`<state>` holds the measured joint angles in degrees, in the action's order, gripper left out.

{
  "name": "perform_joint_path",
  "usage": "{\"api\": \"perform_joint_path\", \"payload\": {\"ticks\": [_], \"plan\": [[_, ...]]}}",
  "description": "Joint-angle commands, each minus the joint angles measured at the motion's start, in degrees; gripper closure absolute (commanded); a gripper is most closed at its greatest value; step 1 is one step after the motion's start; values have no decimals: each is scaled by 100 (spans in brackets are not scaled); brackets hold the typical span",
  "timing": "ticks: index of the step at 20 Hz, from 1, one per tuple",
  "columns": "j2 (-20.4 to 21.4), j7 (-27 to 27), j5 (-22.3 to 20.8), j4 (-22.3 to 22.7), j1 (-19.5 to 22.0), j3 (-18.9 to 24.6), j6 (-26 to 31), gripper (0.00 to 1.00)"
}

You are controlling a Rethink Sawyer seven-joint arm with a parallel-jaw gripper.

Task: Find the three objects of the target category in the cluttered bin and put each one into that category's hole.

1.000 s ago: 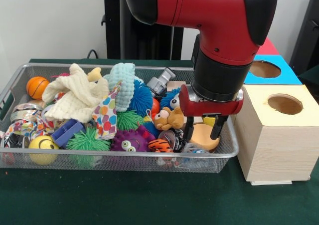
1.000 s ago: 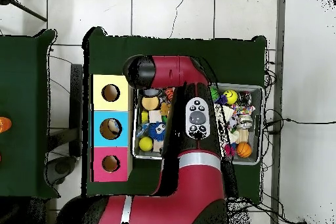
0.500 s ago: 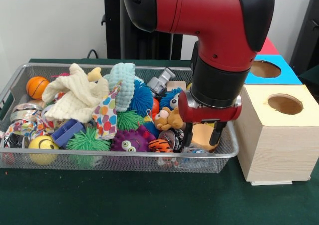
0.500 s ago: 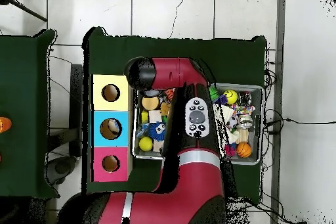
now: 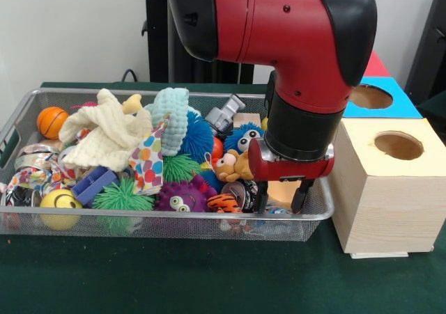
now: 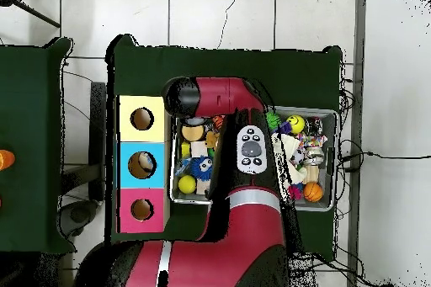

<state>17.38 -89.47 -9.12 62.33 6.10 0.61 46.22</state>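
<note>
Lower than a second ago, the gripper (image 5: 281, 196) now sits deep in the wire bin (image 5: 317, 209) at its end nearest the yellow box (image 5: 387, 189), its fingers spread over a clear plastic item in front of a tan wooden cylinder (image 5: 282, 189) but not yet closed on it; beside it lie a brown plush animal (image 5: 234, 166), a tiger toy (image 5: 224, 202) and a purple spiky ball (image 5: 178, 197)

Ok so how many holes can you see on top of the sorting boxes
3, one per box top in the overhead view: the yellow box's hole, the blue box's hole and the pink box's hole. None looks hidden.
</note>
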Motion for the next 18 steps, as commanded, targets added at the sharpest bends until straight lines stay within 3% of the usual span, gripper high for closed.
{"api": "perform_joint_path", "payload": {"ticks": [1, 10, 18], "plan": [[-144, -871, -52, 506, 7, 81, -334, 0], [-430, -1163, -118, 616, -31, 75, -1086, 0], [-459, -1173, -107, 780, -30, 75, -1341, 0]]}}
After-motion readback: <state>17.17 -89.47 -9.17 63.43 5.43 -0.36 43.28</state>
